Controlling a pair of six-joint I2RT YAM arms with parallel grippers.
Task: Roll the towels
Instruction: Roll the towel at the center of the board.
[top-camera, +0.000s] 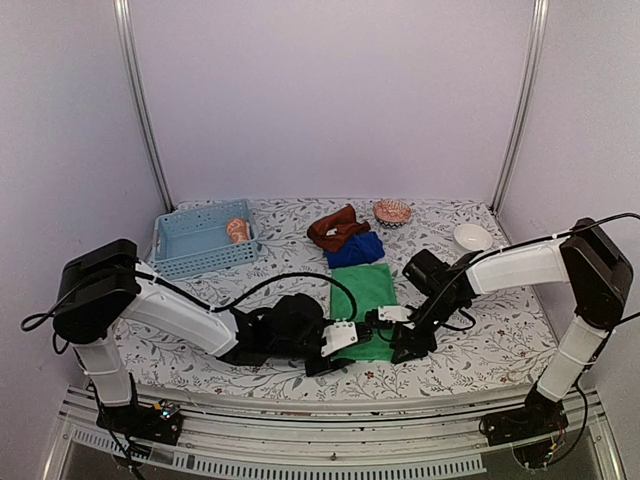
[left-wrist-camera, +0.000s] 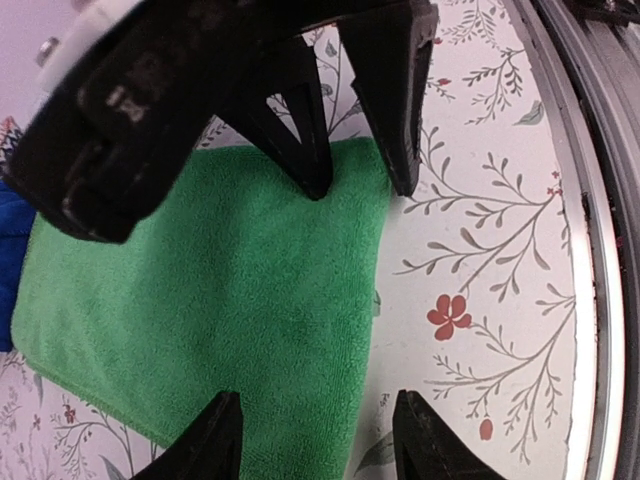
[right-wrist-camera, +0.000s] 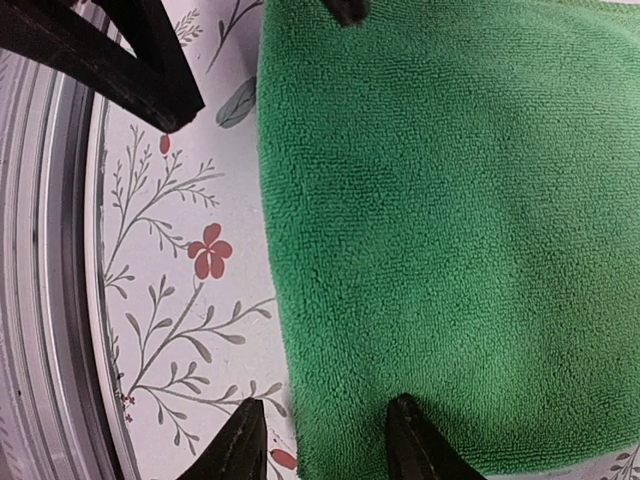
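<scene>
Lighting brightly and evenly from above; throwing faint shadows onto the floral tabletop (top-camera: 500, 345); resolving green towel (right-wrist-camera: 450, 230) pile sharply; softening focus at close range in left wrist view.

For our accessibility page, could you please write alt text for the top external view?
The left gripper and right gripper hang over the near edge of a flat green towel on a floral table. Behind it lie a blue towel and a rust-brown towel; a light blue basket holding an orange towel sits back left, a white bowl back right.
</scene>
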